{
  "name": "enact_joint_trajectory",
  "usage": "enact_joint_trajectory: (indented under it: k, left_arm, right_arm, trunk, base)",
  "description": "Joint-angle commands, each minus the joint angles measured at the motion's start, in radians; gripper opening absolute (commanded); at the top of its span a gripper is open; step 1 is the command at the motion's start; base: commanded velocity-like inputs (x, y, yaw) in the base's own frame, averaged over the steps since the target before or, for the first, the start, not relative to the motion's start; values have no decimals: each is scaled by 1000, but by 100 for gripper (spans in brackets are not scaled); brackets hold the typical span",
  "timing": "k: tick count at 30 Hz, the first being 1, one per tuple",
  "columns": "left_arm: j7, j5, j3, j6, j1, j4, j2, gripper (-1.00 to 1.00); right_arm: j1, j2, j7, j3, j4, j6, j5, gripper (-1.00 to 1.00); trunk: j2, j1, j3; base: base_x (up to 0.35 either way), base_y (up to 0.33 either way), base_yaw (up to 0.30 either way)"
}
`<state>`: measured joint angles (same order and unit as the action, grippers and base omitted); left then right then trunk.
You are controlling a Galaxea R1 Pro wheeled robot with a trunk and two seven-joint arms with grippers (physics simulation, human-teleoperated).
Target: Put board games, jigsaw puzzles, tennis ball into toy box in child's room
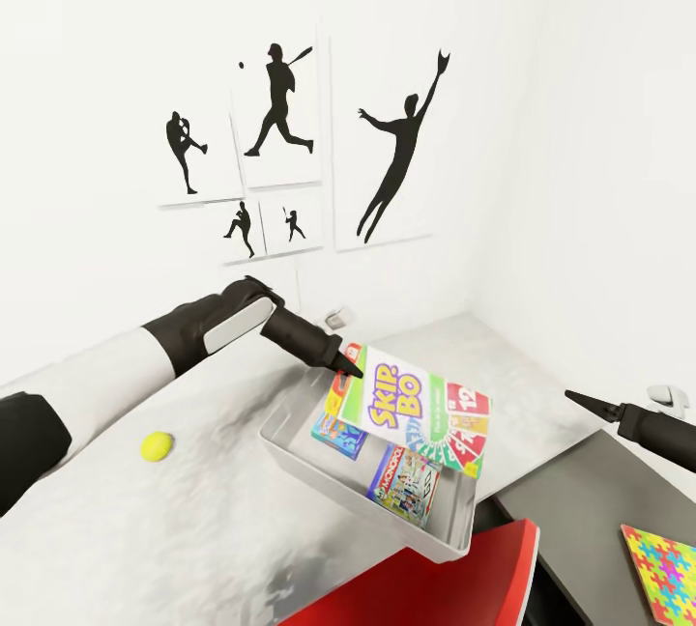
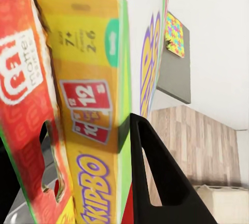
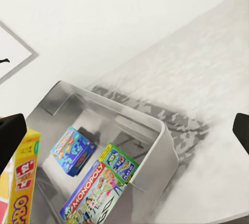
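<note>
While the left arm reached over the table point(image 1: 193, 520):
Toy box point(image 1: 309, 471): held two board games.
Skip-Bo box point(image 1: 416, 404): pinched by left gripper point(image 1: 350, 363), above the bin.
Right gripper point(image 1: 580, 401): fingers spread, empty.
Tennis ball point(image 1: 157, 446): on tabletop.

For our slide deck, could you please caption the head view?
Left gripper holds the Skip-Bo box over the toy box; tennis ball waits on the table.

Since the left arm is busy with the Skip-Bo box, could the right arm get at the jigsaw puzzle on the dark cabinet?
Probably yes: the right gripper hangs open and empty above the dark cabinet, and the jigsaw puzzle lies uncovered nearby.
</note>
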<state>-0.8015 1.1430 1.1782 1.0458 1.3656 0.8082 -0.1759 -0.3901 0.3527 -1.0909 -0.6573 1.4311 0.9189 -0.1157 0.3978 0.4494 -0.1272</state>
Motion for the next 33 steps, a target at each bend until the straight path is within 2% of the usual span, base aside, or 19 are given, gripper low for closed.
enact_joint_trajectory:
  k: [1, 14, 33]
  left_arm:
    - [-6, 0, 5, 1, 3, -1, 0, -100]
    - [-13, -6, 13, 1, 11, -16, 4, -100]
    - [-13, -8, 16, 1, 51, -65, 19, -100]
  right_arm:
    - [-1, 0, -1, -1, 0, 4, -3, 100]
    - [-1, 1, -2, 0, 0, 0, -4, 100]
    - [-1, 1, -3, -1, 0, 0, -4, 100]
  trunk:
    - [2, 1, -2]
    - [2, 1, -6]
    - [2, 1, -33]
  base:
    - [0, 0, 0]
    - [0, 0, 0]
    - [0, 0, 0]
